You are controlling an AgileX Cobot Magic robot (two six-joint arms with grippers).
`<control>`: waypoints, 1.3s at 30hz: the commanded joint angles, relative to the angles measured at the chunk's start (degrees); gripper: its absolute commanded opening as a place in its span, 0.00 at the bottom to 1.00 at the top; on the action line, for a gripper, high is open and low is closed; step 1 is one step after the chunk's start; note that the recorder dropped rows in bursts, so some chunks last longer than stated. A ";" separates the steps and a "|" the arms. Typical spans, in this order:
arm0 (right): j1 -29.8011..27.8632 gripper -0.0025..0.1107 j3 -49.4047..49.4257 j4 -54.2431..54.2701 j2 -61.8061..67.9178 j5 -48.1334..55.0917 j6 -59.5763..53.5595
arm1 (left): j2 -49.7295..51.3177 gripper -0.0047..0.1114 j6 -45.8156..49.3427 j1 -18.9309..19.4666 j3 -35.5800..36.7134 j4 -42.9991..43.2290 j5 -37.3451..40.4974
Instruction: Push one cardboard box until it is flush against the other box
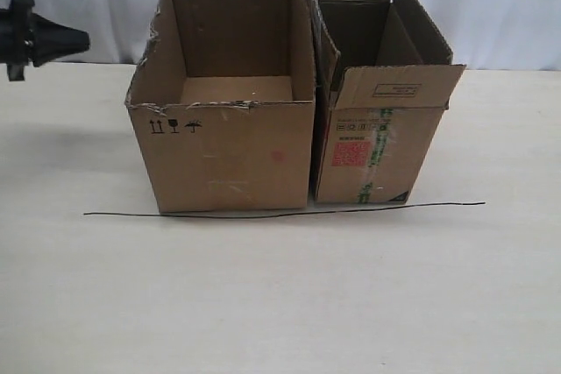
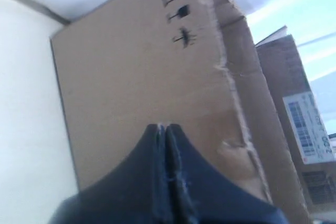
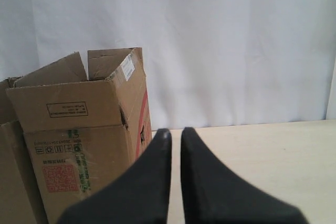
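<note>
place: robot test bench | signs: pale table (image 1: 280,304); white cloth backdrop (image 1: 508,6); thin black line (image 1: 456,205)

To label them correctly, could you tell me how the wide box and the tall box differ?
The wide box is broader and lower; the tall box narrower and higher. The wide box has torn top edges; the tall box has upright flaps. The wide box bears black symbols; the tall box a red label. Both are open brown cardboard.

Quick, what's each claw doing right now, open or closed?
Left claw: closed, holding nothing.
Right claw: open just a crack, holding nothing.
</note>
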 commanded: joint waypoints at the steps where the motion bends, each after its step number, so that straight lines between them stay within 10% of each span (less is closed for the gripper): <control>1: -0.02 0.07 0.18 -0.01 -0.12 -0.27 -0.09 | -10.01 0.04 -0.95 2.73 -0.21 9.54 0.77; 12: -0.02 0.07 0.18 -0.01 -0.12 -0.27 -0.09 | -42.02 0.04 9.44 5.03 25.27 9.59 -16.92; 18: -0.02 0.07 0.18 -0.01 -0.12 -0.27 -0.09 | -65.99 0.04 21.75 4.18 46.94 -6.38 -29.03; 29: -0.02 0.07 0.18 -0.01 -0.12 -0.27 -0.09 | -84.13 0.04 28.14 -11.17 64.83 -5.74 -42.50; 39: -0.02 0.07 0.18 -0.01 -0.12 -0.27 -0.09 | -82.38 0.04 24.55 -22.74 70.02 -3.54 -37.88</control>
